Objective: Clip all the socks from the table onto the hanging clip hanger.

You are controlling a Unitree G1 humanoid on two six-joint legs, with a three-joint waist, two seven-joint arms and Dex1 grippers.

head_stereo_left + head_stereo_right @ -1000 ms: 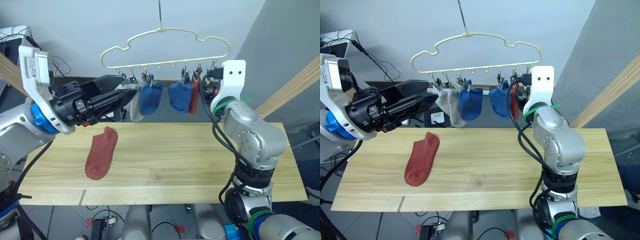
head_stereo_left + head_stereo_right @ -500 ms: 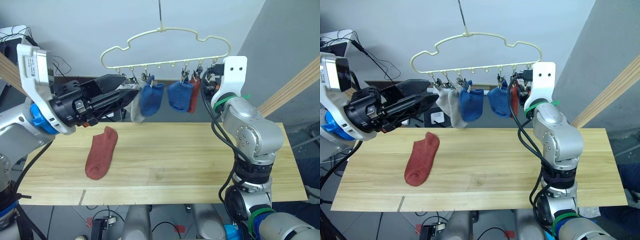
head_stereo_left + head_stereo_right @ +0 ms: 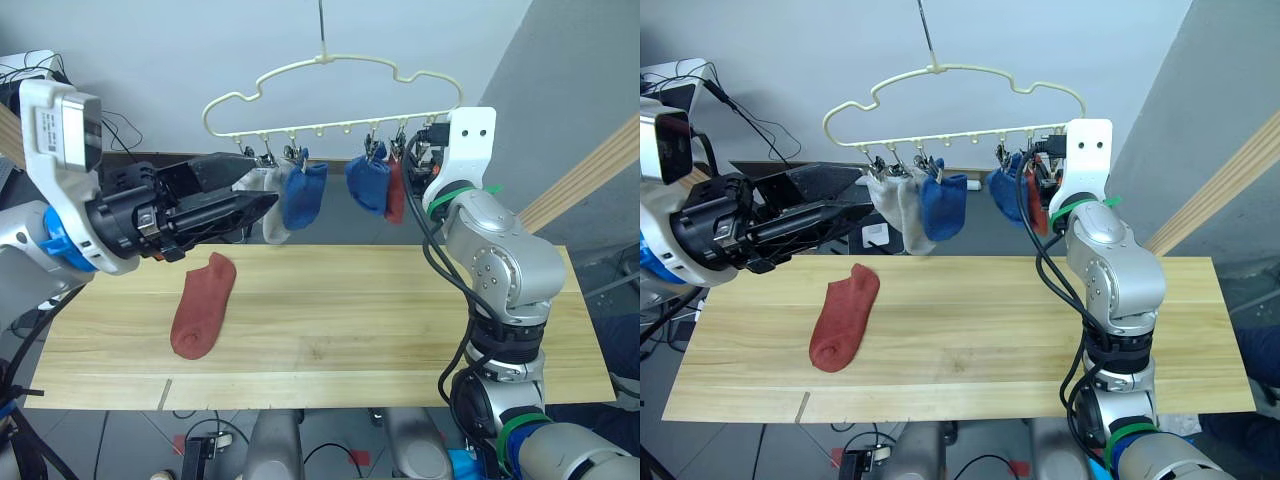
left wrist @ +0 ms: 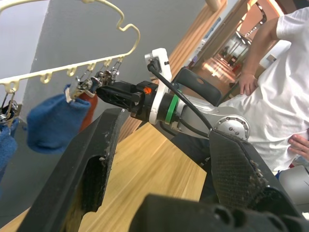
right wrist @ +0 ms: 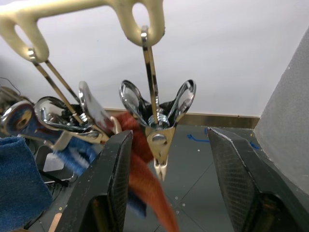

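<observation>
Rust-red sock lies flat on tabletop, left of centre, nothing touching it. Clip hanger overhead carries 2 grey socks, blue sock, 2nd blue sock & a red sock. Left gripper near the grey socks, jaws spread, empty. Right gripper at the hanger's right end, jaws spread either side of a bare end clip.
</observation>
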